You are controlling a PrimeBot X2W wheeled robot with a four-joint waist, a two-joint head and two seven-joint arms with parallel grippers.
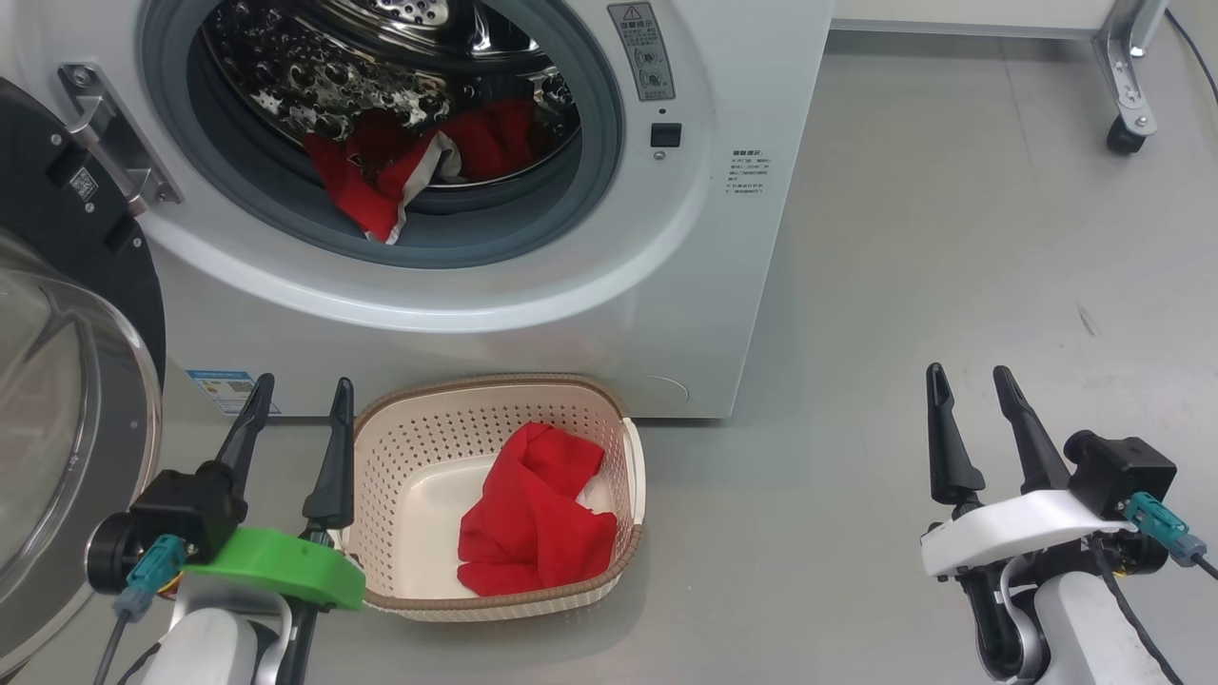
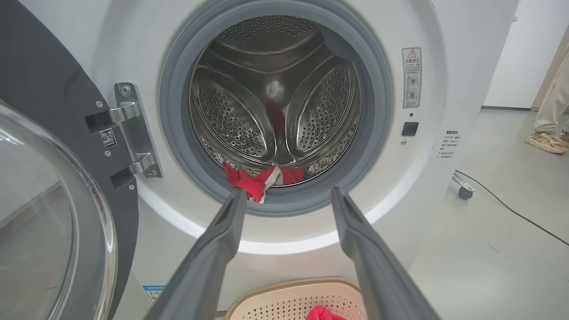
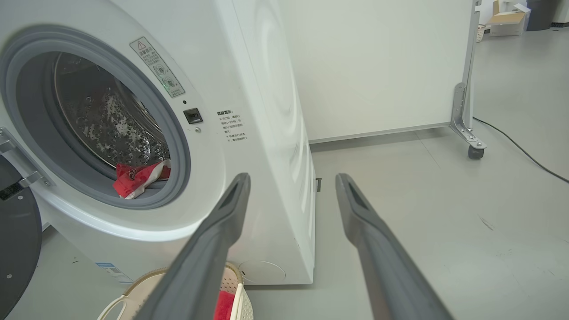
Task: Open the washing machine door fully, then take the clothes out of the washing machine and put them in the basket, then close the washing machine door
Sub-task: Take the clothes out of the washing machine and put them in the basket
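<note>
Red clothes (image 1: 404, 176) are lying at the near lip of the drum (image 1: 314, 86), one piece already sitting in the basket (image 1: 457, 388) at the foot of the washing machine (image 1: 590, 342), and the door (image 1: 67, 381) is hanging open on the left. Both the left pincer (image 1: 304, 382) and right pincer (image 1: 968, 371) are hovering spread, empty. I'd be going in low with the left one, pinching the draped fold, lifting clear of the gasket (image 1: 476, 243). Writing on the warning sticker (image 1: 640, 52) is looking too small to read.
</note>
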